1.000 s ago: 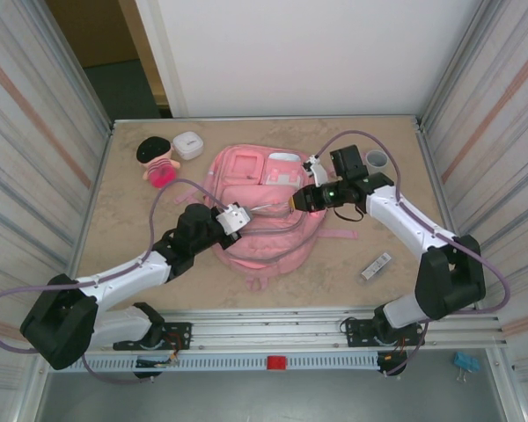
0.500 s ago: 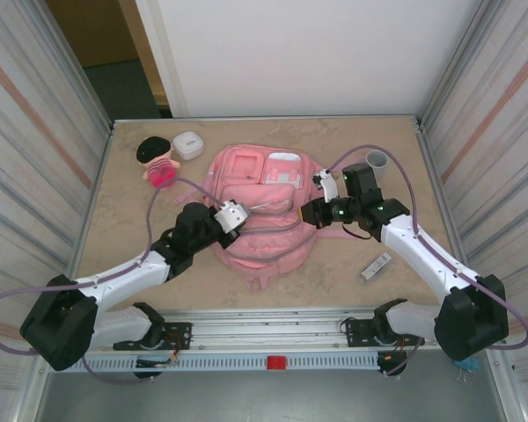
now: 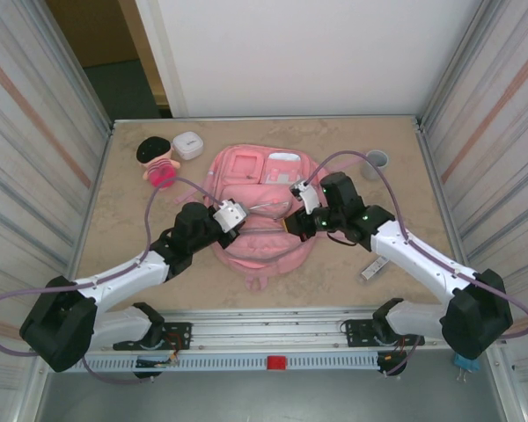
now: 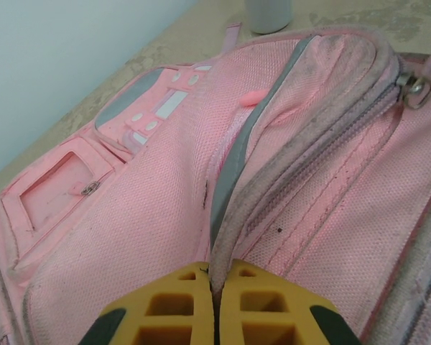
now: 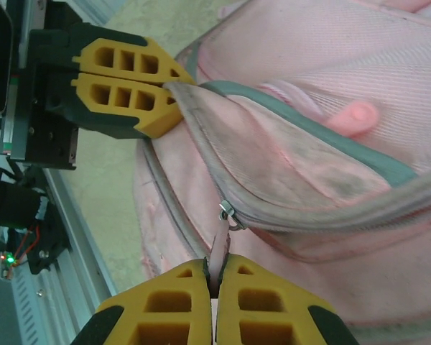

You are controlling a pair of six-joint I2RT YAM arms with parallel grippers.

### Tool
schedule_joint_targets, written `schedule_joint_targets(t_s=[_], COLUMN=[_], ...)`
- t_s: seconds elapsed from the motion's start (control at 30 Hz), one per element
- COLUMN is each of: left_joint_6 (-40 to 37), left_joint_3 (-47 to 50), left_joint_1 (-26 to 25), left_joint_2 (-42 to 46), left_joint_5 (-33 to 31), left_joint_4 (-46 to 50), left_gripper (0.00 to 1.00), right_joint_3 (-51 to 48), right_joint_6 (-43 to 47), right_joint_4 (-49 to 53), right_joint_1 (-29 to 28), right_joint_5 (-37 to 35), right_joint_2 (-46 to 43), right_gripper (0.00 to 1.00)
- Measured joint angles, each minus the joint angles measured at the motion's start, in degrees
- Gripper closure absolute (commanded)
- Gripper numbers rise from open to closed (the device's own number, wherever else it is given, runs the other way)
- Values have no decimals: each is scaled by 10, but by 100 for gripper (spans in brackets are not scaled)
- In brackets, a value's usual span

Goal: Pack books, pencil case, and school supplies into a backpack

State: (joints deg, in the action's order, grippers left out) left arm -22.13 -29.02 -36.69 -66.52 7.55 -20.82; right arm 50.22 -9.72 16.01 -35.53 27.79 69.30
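L gripper [image 4: 215,277] clamped on the grey-trimmed rim [image 4: 233,215] of the pink backpack [image 3: 262,249], mid-table [image 3: 123,202]. R gripper [image 5: 213,277] pinched tight on the pale zip pull [image 5: 220,250] just below that rim. White stick item [image 3: 376,265] lies on the table, right of the pack, near R arm.

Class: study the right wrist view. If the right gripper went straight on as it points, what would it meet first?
Probably the backpack: the right gripper, jaws shut on the pink zip pull, points at its grey-edged flap just ahead; depth is unclear.
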Motion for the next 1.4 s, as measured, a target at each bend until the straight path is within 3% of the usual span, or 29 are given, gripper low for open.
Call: schedule_joint_targets(t_s=[0.53, 0.67, 0.77, 1.1, 1.4], left_joint_6=[10, 10, 10, 10, 12], left_joint_3=[0, -3, -6, -6, -6], left_joint_1=[-4, -8, -9, -8, -4], left_joint_2=[0, 0, 1, 12, 12], left_joint_5=[36, 39, 41, 59, 63], left_joint_4=[12, 17, 16, 16, 17], left_gripper=[100, 100, 100, 100, 100], right_joint_3=[14, 14, 14, -11, -21], right_joint_6=[-61, -82, -101, -259, -369], right_joint_4=[-97, -111, -112, -103, -136], right_joint_1=[-112, -115, -110, -12, -1], right_joint_5=[-118, -109, -78, -34, -21], right_joint_2=[73, 78, 62, 2, 16], right_gripper=[99, 58, 44, 38, 34])
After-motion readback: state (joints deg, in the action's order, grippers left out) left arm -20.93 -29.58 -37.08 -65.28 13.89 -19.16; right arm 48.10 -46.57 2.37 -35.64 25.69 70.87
